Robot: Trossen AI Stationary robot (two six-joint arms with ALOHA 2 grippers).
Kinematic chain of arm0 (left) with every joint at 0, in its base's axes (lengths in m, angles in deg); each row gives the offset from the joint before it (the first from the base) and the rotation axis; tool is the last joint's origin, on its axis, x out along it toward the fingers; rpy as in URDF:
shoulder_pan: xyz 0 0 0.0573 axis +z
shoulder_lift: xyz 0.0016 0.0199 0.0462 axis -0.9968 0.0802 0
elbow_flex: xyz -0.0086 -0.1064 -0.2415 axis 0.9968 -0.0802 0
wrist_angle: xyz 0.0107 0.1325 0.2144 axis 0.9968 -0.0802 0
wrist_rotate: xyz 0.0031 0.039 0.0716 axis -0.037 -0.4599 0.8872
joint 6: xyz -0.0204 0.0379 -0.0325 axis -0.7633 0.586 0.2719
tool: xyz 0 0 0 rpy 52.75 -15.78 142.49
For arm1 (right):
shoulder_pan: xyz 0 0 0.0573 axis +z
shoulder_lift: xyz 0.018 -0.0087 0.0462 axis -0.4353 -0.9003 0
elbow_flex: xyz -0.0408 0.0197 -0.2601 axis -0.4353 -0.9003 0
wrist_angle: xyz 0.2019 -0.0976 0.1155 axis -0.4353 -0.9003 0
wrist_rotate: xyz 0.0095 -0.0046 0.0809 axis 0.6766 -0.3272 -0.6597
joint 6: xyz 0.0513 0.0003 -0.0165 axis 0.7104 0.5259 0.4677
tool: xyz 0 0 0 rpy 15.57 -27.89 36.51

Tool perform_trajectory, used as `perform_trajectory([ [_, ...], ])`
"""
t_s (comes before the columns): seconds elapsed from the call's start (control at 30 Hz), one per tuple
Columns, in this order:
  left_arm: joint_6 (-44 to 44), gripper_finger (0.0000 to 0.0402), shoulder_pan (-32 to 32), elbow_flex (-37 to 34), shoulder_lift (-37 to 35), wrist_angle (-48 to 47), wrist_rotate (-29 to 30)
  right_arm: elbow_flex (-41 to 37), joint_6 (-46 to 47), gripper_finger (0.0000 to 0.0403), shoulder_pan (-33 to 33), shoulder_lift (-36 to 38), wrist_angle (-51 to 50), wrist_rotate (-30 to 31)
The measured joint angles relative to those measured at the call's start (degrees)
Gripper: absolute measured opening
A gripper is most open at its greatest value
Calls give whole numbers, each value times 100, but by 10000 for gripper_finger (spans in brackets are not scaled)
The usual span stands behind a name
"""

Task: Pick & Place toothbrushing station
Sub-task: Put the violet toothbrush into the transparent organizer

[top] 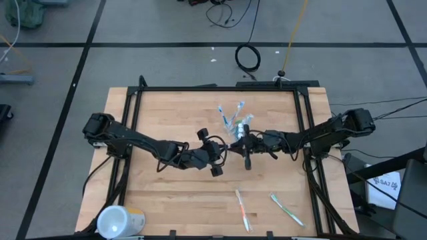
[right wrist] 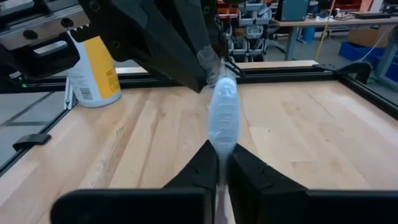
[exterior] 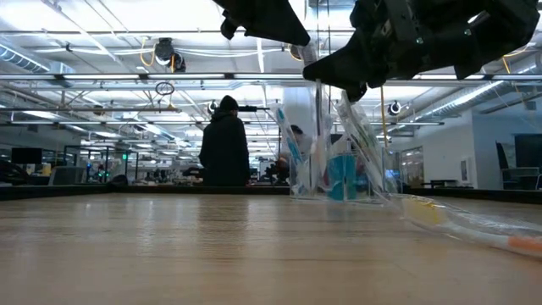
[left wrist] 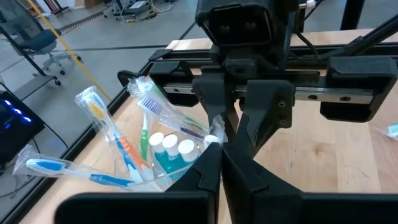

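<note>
Handover is the step in hand, by my reading. The left gripper (left wrist: 217, 152) and the right gripper (right wrist: 221, 155) meet nose to nose over the middle of the wooden table (top: 173, 113). Both sets of fingers are pinched almost closed on opposite ends of one thin toothbrush in a clear plastic wrapper (right wrist: 224, 115), which spans the short gap between them.

Just beyond the fingertips stands the small clear plastic cup (exterior: 309, 174). It is already well stocked, so the task looks more than half done. It holds three small blue toothpaste tubes with white caps (left wrist: 169, 155) and at least four wrapped toothbrushes. I make out a blue one (left wrist: 62, 168), an orange one (left wrist: 124, 152), a green one (left wrist: 144, 138) and a purple-white one (left wrist: 149, 106).

Left to place:
- the held brush;
- an orange-handled wrapped toothbrush (top: 241, 208), well in front of both grippers near the table's front edge;
- a green-handled wrapped toothbrush (top: 287, 208), lying beside the orange one.

One large white and yellow cylinder (top: 120, 220) lies far off at a corner.
</note>
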Motion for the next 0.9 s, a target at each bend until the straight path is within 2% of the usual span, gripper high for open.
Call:
perform_trajectory([
  [0.23, 35, 56, 0, 0, 0, -6, -4, 0, 0, 15, -2, 1, -4, 7],
  [0.43, 33, 85, 0, 0, 0, -58, -7, -4, -256, 11, 18, 466, -562, 139],
  [0.7, 30, 88, 0, 0, 0, -190, -15, -4, -301, 11, 503, 1713, -2154, 1521],
  [0.9, -22, 88, 0, 0, 0, -192, -17, -4, -384, 11, 1157, 2441, -2374, 2318],
])
